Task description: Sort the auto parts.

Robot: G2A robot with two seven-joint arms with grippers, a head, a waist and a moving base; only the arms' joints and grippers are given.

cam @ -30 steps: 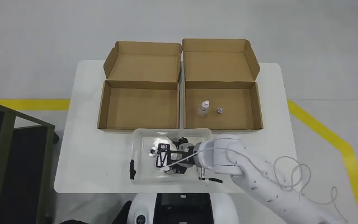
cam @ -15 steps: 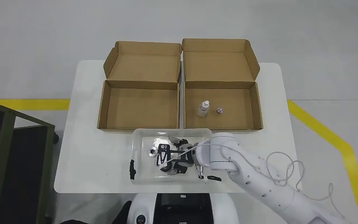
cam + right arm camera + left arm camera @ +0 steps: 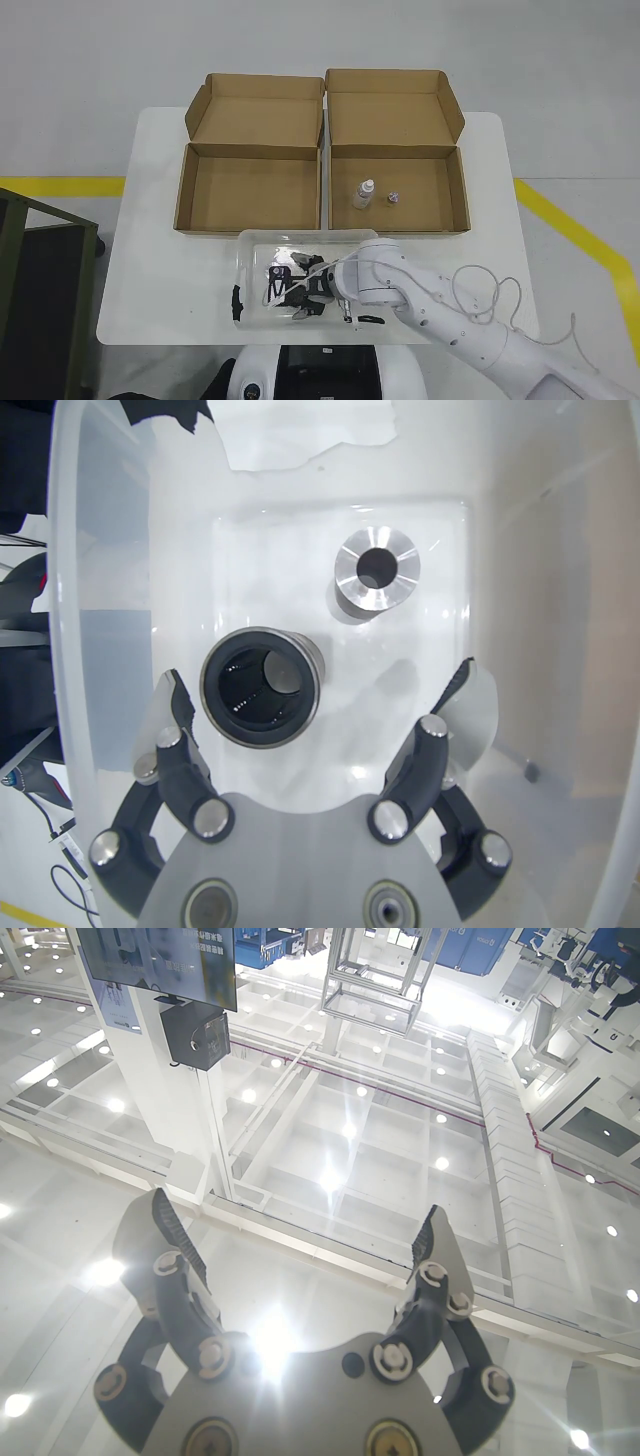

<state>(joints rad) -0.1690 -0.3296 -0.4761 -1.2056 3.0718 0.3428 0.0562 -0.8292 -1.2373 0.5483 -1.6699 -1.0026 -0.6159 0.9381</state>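
Left gripper (image 3: 296, 1207): fingers apart, aimed at ceiling (image 3: 380, 1138). Clear bin (image 3: 248, 262) at bench (image 3: 150, 290) 6 o'clock; right gripper (image 3: 320, 675) inside, fingers spread, empty. Risk: finger just beside bearing (image 3: 260, 692); off-centre closing could knock it into bushing (image 3: 377, 575) nearby. Bearing: short steel cylinder, black bore. Bushing: smaller, bright silver.

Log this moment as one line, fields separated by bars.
right gripper: open in clear bin | black sleeve: not gripped | left gripper: open
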